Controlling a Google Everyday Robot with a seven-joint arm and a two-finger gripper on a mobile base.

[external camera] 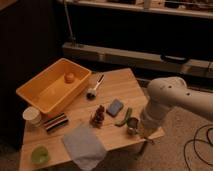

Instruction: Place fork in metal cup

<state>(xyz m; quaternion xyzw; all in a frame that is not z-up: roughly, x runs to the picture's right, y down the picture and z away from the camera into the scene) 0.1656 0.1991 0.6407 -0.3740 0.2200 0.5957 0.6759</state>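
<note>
The metal cup (132, 124) stands upright near the table's right front corner, just right of a green pod (123, 118). My white arm (172, 102) reaches down over that corner. The gripper (143, 134) is a dark shape right beside the cup, at the table edge, below the arm. A thin pale sliver (149, 141) shows under it at the edge; it may be the fork, but I cannot tell.
A yellow bin (55, 89) holding an orange ball (69, 78) sits at the back left. Also on the wooden table (120, 85) are a white-handled brush (94, 88), blue block (115, 107), grey cloth (83, 145), white cup (33, 116), green cup (40, 154) and dark cluster (98, 116).
</note>
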